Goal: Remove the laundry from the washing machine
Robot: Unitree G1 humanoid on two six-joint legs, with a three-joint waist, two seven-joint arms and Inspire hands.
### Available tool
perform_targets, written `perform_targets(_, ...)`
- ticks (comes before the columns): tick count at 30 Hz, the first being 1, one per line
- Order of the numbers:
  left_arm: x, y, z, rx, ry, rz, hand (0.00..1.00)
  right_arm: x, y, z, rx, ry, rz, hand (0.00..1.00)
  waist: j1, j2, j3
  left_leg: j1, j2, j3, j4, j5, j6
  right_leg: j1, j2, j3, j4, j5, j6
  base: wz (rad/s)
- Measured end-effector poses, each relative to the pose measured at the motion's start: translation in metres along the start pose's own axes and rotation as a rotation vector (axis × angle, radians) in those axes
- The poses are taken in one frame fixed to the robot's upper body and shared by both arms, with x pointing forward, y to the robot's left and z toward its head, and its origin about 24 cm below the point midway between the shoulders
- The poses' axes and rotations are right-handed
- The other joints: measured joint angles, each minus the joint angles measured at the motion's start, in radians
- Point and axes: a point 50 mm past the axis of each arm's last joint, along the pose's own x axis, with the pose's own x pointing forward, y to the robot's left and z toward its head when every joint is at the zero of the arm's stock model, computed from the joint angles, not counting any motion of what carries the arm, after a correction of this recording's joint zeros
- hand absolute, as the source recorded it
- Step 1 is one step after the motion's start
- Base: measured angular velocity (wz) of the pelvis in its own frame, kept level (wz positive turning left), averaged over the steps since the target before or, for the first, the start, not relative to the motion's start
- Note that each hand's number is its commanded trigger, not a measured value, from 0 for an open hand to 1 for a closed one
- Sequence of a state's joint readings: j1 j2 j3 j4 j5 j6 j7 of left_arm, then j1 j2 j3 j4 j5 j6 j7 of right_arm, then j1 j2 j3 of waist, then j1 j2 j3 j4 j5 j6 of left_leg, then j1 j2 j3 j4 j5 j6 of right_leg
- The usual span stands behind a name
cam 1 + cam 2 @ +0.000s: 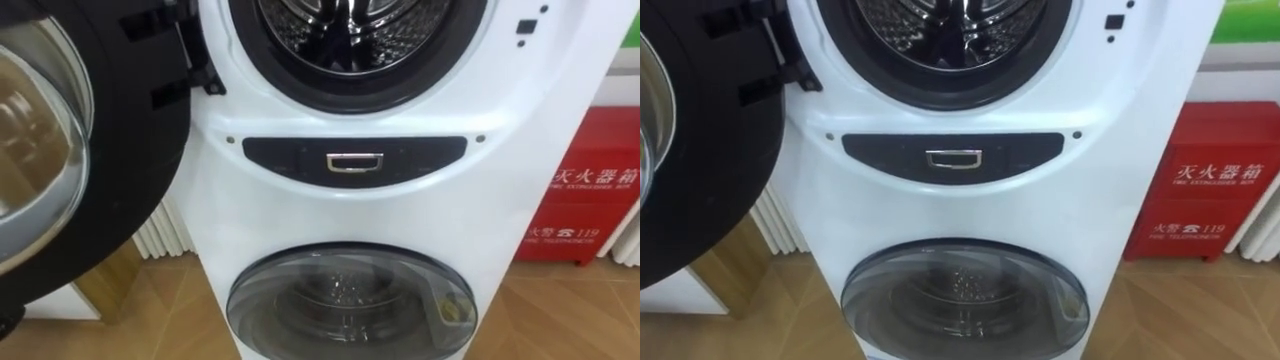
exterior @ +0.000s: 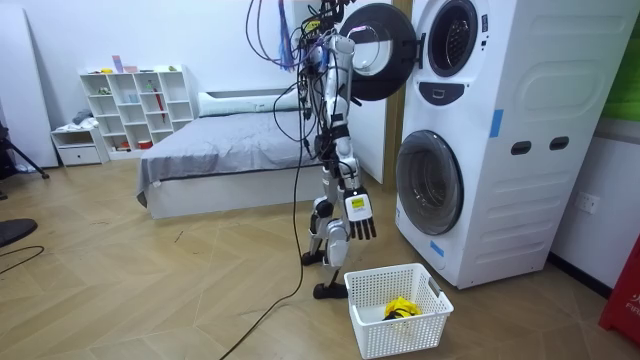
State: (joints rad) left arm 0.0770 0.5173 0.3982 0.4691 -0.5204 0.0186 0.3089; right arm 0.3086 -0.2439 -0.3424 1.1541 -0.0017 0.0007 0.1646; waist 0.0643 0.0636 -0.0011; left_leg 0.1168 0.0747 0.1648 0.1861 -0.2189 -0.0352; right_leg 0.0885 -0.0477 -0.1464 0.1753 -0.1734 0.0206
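- Robot stands facing the white stacked washing machine [image 1: 400,230]; its black round upper door [image 1: 130,150] is swung open.
- Right hand [image 2: 360,218] hangs relaxed and empty. Left hand [image 2: 337,232]: cannot tell.
- Yellow cloth [image 2: 400,307] lies in the white plastic basket [image 2: 425,325] on the floor.

Grey bed [image 2: 222,140], white shelf [image 2: 135,105], wooden floor [image 2: 150,285]

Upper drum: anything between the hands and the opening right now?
Nothing visible. The upper door is swung open to the robot's left, leaving the mouth of the upper drum unobstructed. The right hand hangs low and open, at the height of the shut lower door, apart from the machine.
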Motion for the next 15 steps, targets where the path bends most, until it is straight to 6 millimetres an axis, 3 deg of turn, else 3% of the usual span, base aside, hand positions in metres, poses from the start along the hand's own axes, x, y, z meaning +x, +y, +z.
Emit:
perform_targets(4,0.009,0.033,-0.004,-0.068,0.045,0.132,0.00,0.000,-0.003,-0.002,0.019,0.020,-0.009,0.00,0.008,0.008,-0.0041,0.017,-0.001,0.019,-0.006,0.001,-0.001,0.000,-0.001,0.015,0.011,-0.001,0.000,-0.13)
perform_targets(10,0.018,0.082,0.010,-0.150,0.040,0.323,0.00,-0.001,-0.008,-0.001,0.035,0.018,-0.025,0.00,0.025,0.010,-0.0076,0.028,-0.004,0.015,-0.019,0.001,-0.001,-0.001,-0.001,0.025,0.012,-0.002,0.002,-0.05)
perform_targets(15,0.019,0.096,0.018,-0.151,0.028,0.402,0.00,-0.002,-0.011,-0.002,0.047,0.029,-0.033,0.00,0.027,0.017,-0.0090,0.013,-0.006,-0.009,-0.018,0.001,-0.001,0.001,-0.002,0.005,0.011,-0.002,0.001,0.13)
